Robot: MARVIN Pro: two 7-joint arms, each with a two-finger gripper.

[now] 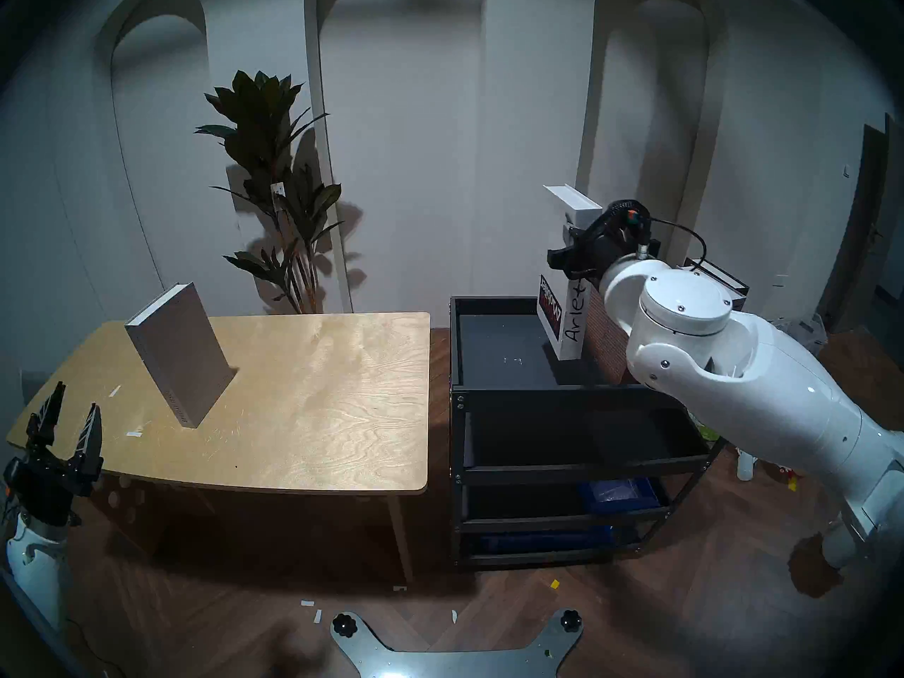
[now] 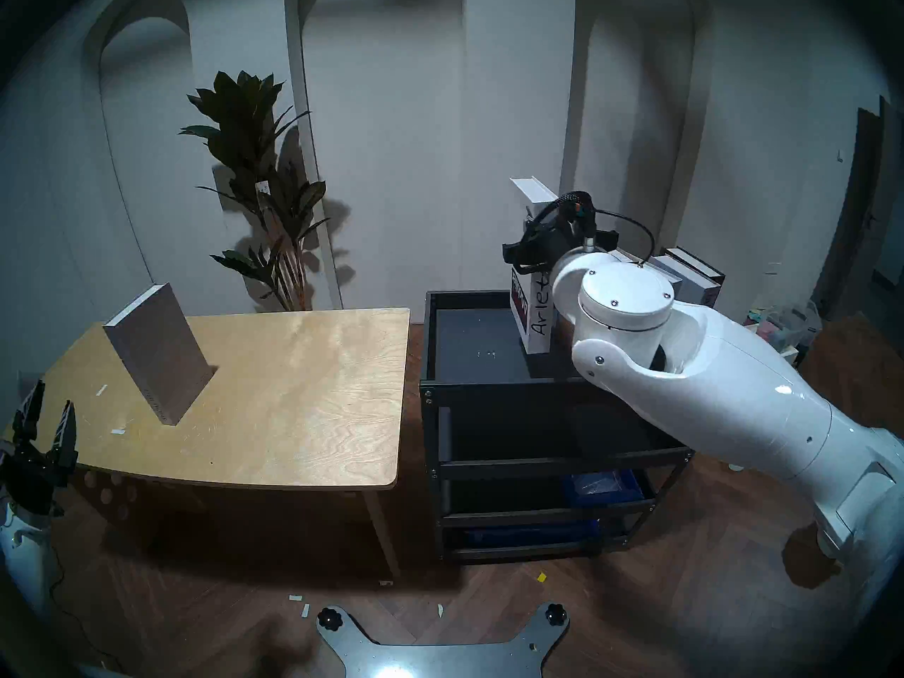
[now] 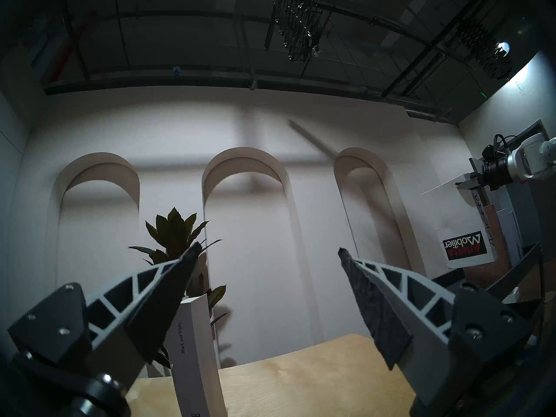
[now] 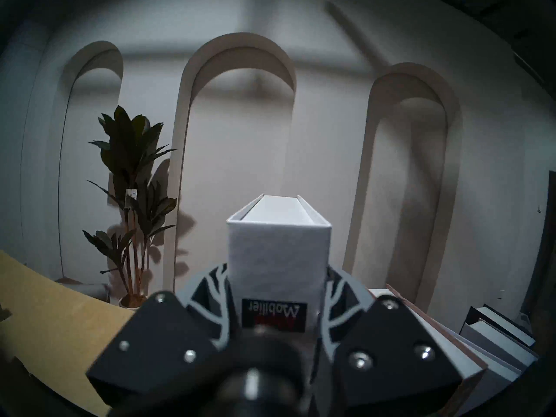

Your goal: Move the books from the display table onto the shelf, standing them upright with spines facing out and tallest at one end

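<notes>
Far left of the display table (image 1: pixel 313 417), at its near corner: left gripper (image 1: pixel 71 417), fingers spread wide, holding nothing, pointing up. On the display table, toward its left end: one grey book (image 1: pixel 181 354), standing on end, leaning a bit. Right of the display table, just beside it: black shelf (image 1: pixel 457 349). In the air above the shelf's top tray, right side: white "Arletta" book (image 1: pixel 575 320), upright, squeezed between the right gripper (image 4: pixel 276 290) fingers. Farther right of the display table, behind the white arm: more books (image 2: pixel 694 271), standing up.

Showroom-like studio (arched niches (image 1: pixel 401 124), plant (image 1: pixel 279 192)).
</notes>
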